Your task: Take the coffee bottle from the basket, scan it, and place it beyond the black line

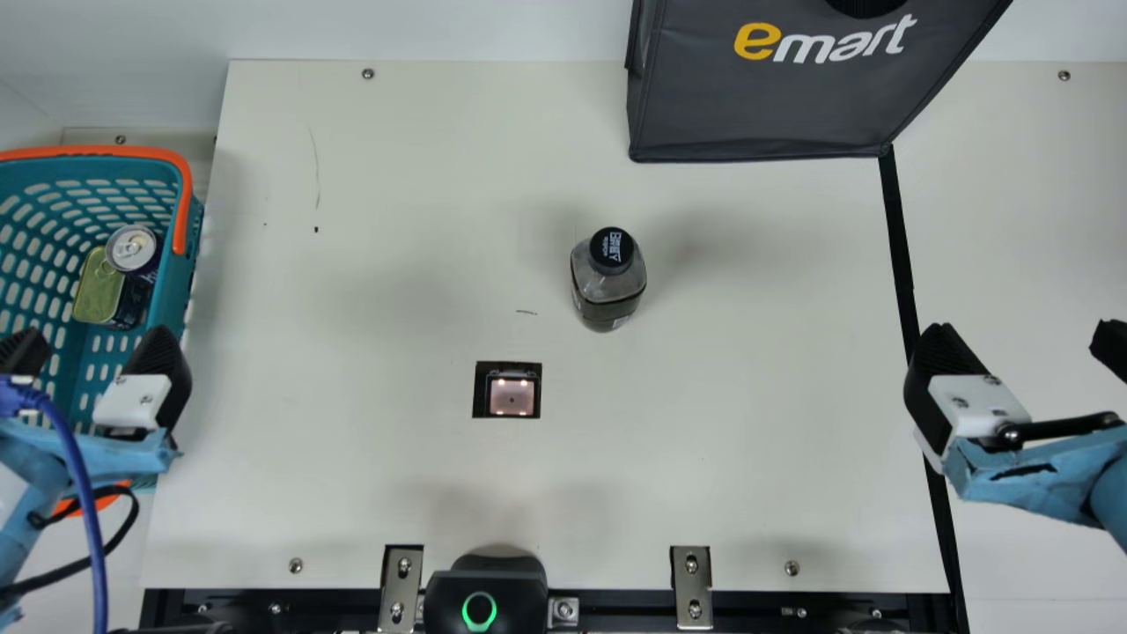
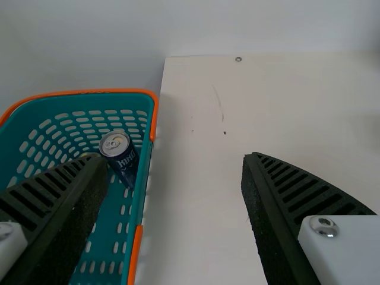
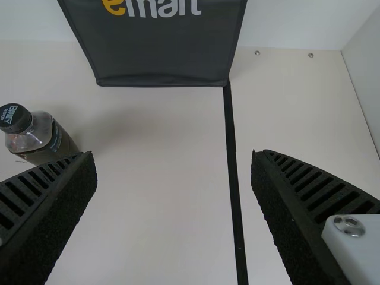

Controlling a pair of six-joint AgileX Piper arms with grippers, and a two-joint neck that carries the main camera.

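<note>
The coffee bottle (image 1: 607,280), dark with a black cap, stands upright on the table between the arms, up and right of the scanner window (image 1: 511,396); the right wrist view has the bottle (image 3: 41,138) too. My left gripper (image 1: 92,357) is open over the teal basket (image 1: 167,308); its fingers are wide apart in its own view (image 2: 175,184). My right gripper (image 1: 1021,343) is open over the black line (image 1: 900,246), far from the bottle; in the right wrist view the gripper (image 3: 173,184) holds nothing, the black line (image 3: 233,166) running between its fingers.
In the basket are a drink can (image 1: 132,251) and a tin with a yellowish lid (image 1: 97,288). A dark grey bag (image 1: 766,106) stands at the back, its corner at the black line. A black device with a green ring (image 1: 482,599) sits at the front edge.
</note>
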